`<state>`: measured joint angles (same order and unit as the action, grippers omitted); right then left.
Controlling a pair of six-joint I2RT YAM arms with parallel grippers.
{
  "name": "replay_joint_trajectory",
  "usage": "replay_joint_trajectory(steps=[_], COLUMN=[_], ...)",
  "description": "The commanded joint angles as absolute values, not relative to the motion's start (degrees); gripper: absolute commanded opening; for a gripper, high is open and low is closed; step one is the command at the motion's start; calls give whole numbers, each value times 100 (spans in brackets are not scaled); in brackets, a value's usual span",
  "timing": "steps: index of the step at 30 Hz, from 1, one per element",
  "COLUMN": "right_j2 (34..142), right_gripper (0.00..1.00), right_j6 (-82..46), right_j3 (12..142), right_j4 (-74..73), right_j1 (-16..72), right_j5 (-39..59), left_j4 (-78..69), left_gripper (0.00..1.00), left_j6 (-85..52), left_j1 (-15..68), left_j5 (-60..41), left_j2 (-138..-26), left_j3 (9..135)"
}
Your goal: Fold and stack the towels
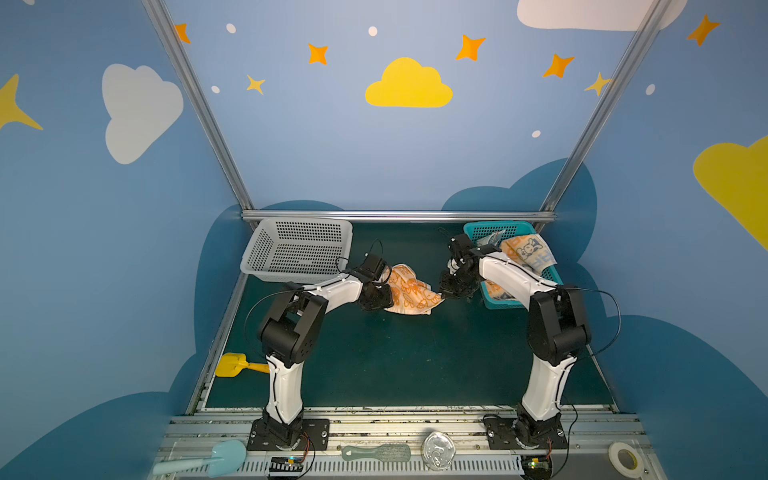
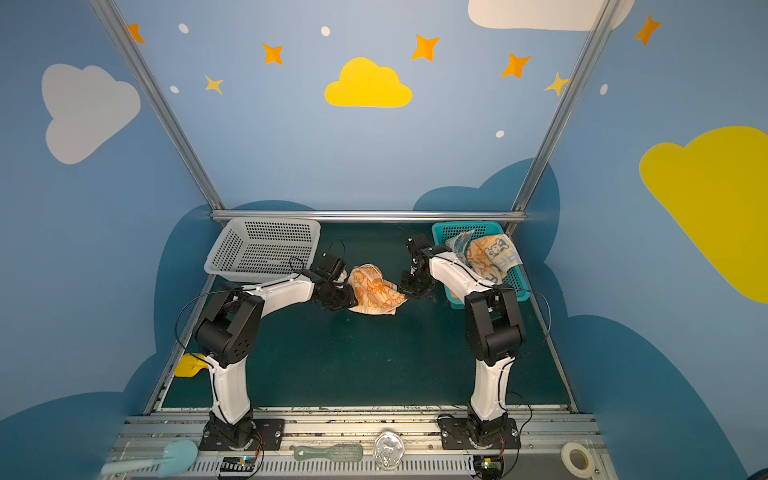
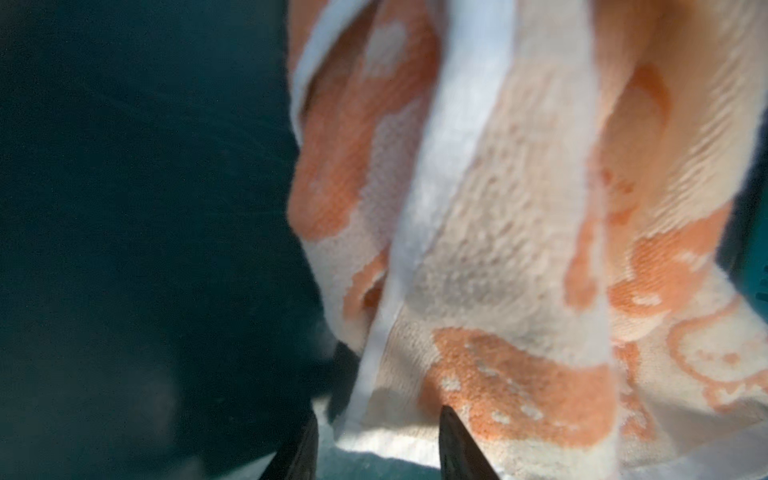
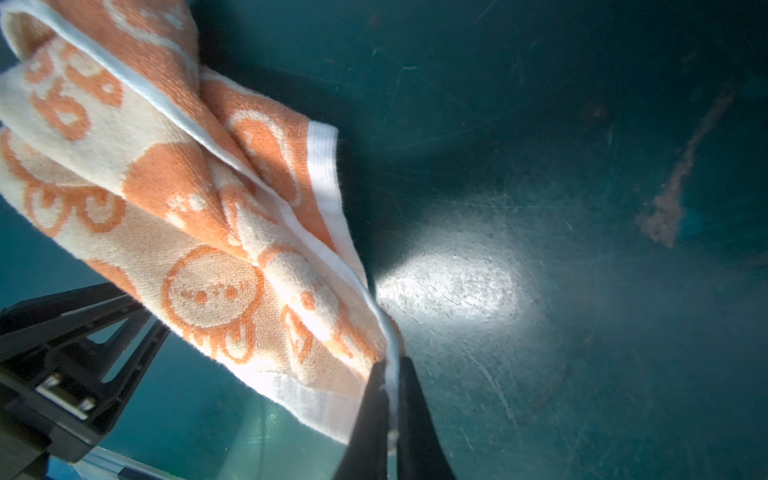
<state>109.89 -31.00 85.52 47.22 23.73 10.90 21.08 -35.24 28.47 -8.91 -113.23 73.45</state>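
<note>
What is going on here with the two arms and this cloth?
Both arms work on the orange towel between them. The right gripper is shut on one corner. The left gripper has its jaws apart around another edge, not yet clamped. Two more towels lie crumpled in the blue basket.

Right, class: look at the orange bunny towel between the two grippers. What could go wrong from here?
1. The right gripper pinches only the thin white hem of the orange towel, so a pull could slip it free.
2. The left gripper has its jaws apart around bunched folds, so it may catch several layers.
3. The right arm passes close to the draped towels on the teal basket and could snag them.
</note>
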Motion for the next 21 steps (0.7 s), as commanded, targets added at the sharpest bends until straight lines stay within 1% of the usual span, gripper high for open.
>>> replay_joint_trajectory(steps=[1, 7, 9, 13, 19, 21], right_j2=[10854, 10890, 10890, 10890, 10833, 10820], right_gripper=[0, 0, 0, 0, 0, 0], right_j6=[-3051, -3046, -3050, -3054, -3084, -3085], right_j3=[8465, 8482, 8483, 8473, 8370, 8346], right_j4=[4676, 4676, 4661, 4643, 4588, 4574], right_j1=[2351, 2352, 2355, 2353, 2349, 2355], right_j5=[1169, 1169, 1185, 1203, 1230, 1238], left_j4=[2503, 2575, 2585, 2541, 2390, 2375], left_gripper=[38, 32, 26, 17, 14, 10], left_j6=[-3381, -3300, -3279, -3264, -3270, -3246], left_j1=[2909, 3006, 3026, 3045, 3067, 3067], left_j5=[-874, -775, -769, -791, -783, -756], left_j2=[-11711, -11775, -11783, -11793, -11772, -11758], left_j3=[7277, 7321, 7321, 7262, 7106, 7097])
